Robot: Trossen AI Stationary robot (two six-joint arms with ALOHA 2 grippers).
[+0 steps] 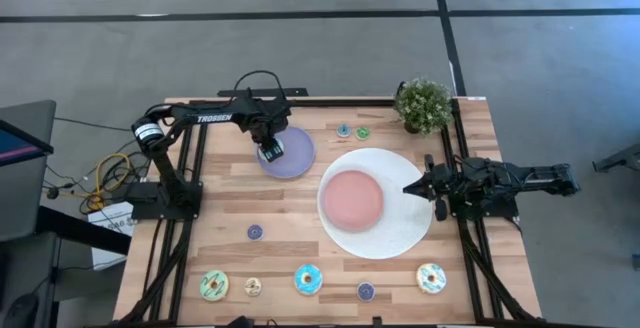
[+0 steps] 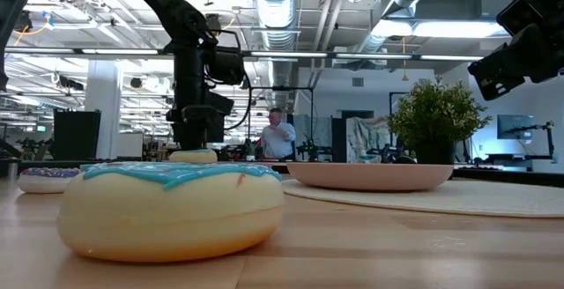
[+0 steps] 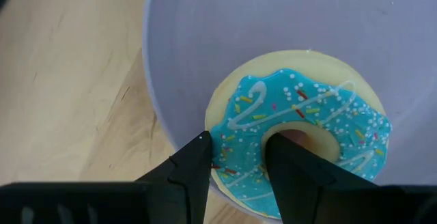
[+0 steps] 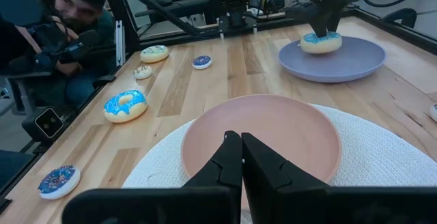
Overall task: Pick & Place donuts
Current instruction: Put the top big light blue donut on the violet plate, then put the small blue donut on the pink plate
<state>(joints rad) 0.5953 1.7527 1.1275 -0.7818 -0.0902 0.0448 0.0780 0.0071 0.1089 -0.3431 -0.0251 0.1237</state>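
Grey floor (image 1: 560,88); ceiling ducts (image 2: 282,7); seated person (image 4: 75,26).

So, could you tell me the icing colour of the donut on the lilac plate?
Blue with sprinkles, on the donut; clearest in the left wrist view.

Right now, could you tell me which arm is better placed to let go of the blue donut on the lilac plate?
Left. Its pincer already grips the blue donut on the lilac plate; the right pincer waits shut by the white plate.

"TROSSEN" on the left arm (image 1: 212,118)
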